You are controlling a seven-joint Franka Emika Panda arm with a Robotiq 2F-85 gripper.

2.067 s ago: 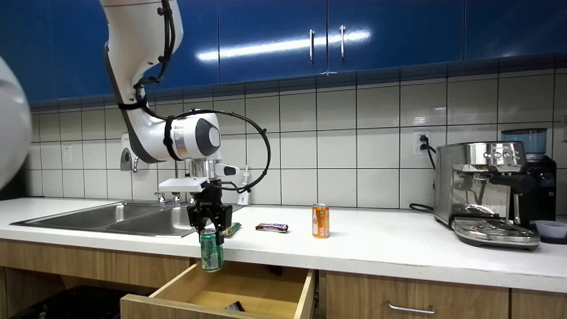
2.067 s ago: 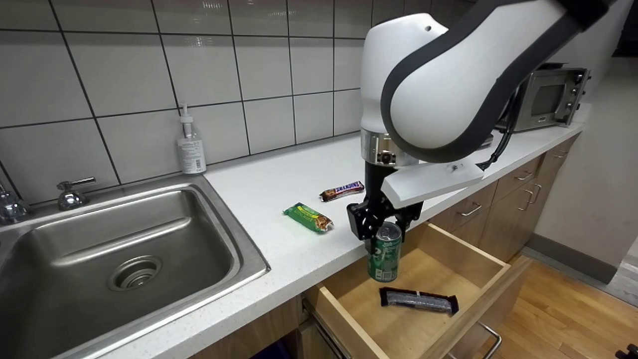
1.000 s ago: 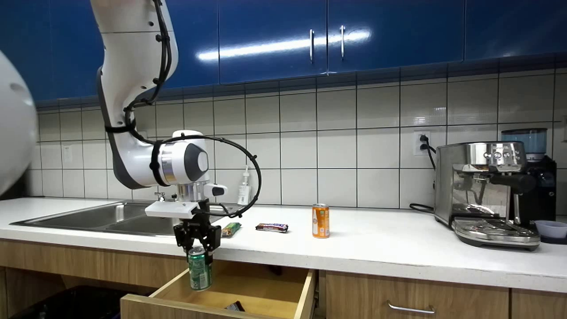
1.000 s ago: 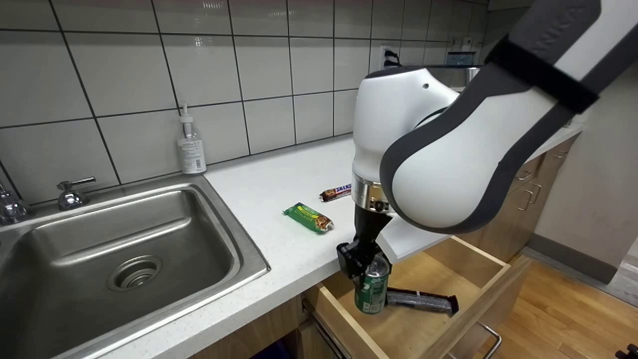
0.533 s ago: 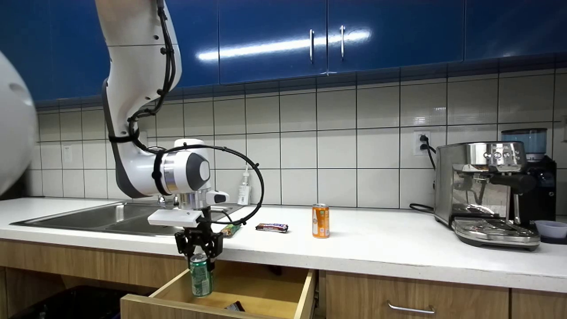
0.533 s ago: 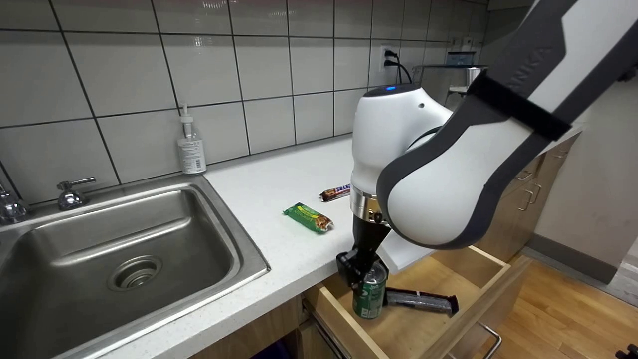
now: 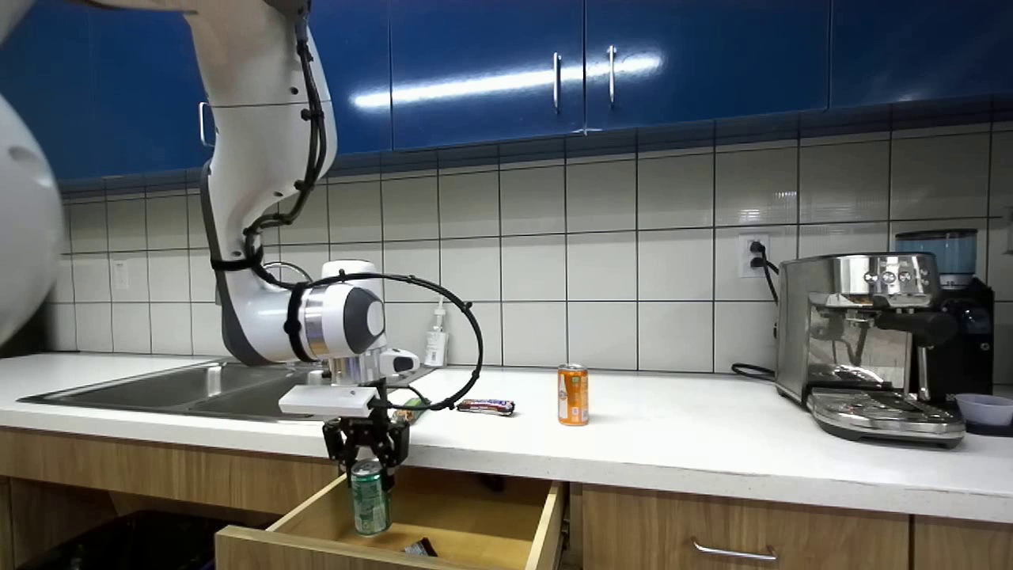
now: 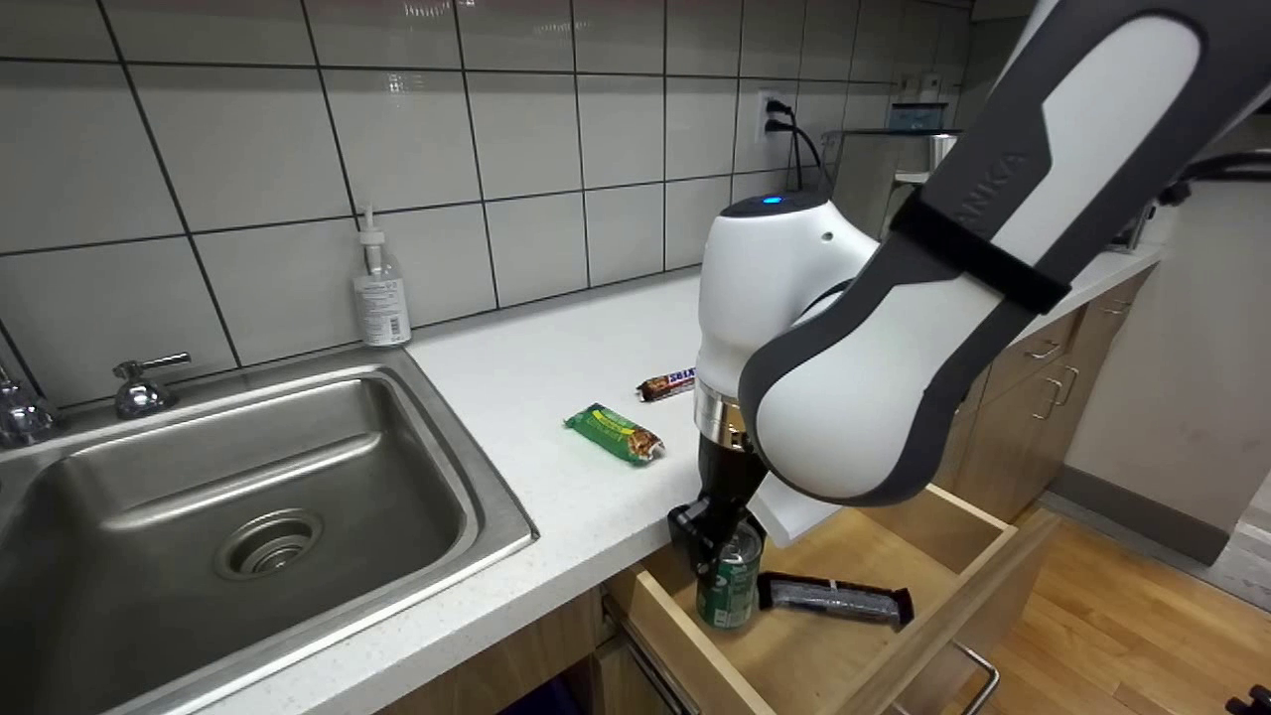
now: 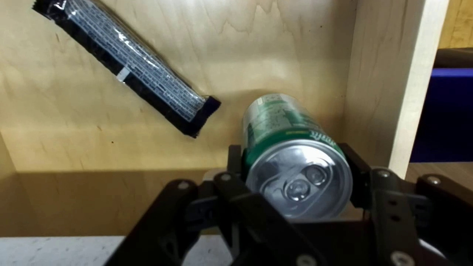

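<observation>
My gripper [image 9: 293,162] is shut on a green can [image 9: 275,114], with one finger on each side near its silver lid. The can also shows in both exterior views [image 7: 370,499] [image 8: 730,586]. It is roughly upright and low inside the open wooden drawer [image 8: 685,636]. I cannot tell whether its base touches the drawer floor. A black-wrapped bar [image 9: 136,70] lies flat in the drawer beside the can, apart from it. The bar shows whole in an exterior view [image 8: 834,599] and partly behind the drawer front in an exterior view [image 7: 420,547].
The white counter [image 7: 673,427] edge is close behind the gripper. On it lie a green-wrapped bar [image 8: 614,434] and a Snickers bar [image 7: 485,407]; an orange can [image 7: 573,394] stands there. A sink [image 8: 268,497], soap bottle [image 8: 381,293] and coffee machine [image 7: 870,340] are also there.
The gripper has lowered the green can from above the drawer down into it, between the drawer walls. Over the last half second it has shifted slightly sideways. The grip looks unchanged.
</observation>
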